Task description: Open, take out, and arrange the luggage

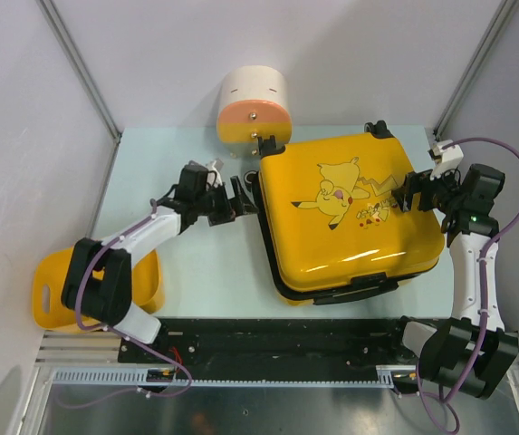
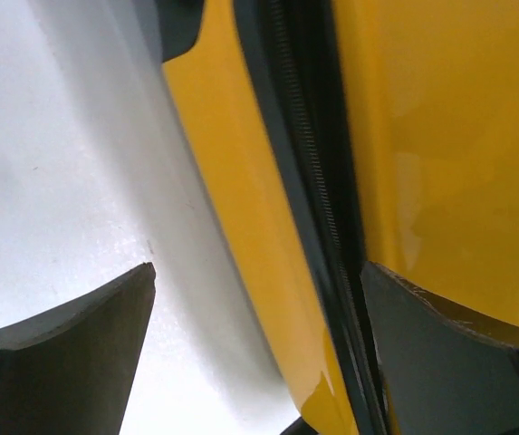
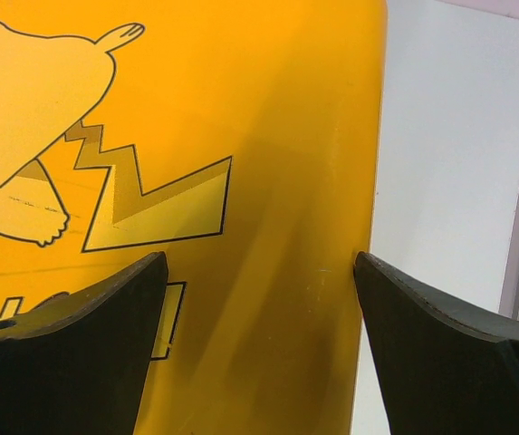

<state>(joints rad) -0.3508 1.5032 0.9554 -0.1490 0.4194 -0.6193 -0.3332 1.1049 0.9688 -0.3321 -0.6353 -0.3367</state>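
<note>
The luggage [image 1: 350, 213] is a glossy yellow hard-shell case with a Pikachu print, lying flat at the table's centre right. Its black zipper band [image 2: 309, 181] runs between the two shells. My left gripper [image 1: 241, 201] is open at the case's left side. In the left wrist view this gripper [image 2: 257, 267] has the lower shell and the zipper between its fingers, with one finger [image 2: 78, 353] over the table. My right gripper [image 1: 406, 195] is open over the lid's right part. In the right wrist view it [image 3: 259, 258] straddles the lid's edge [image 3: 372, 181], holding nothing.
A cream-and-orange cylindrical container [image 1: 253, 109] stands just behind the case's far left corner. A plain yellow tub [image 1: 55, 290] sits at the near left by the left arm's base. Slanted enclosure walls close both sides, and a black rail [image 1: 277, 340] runs along the front.
</note>
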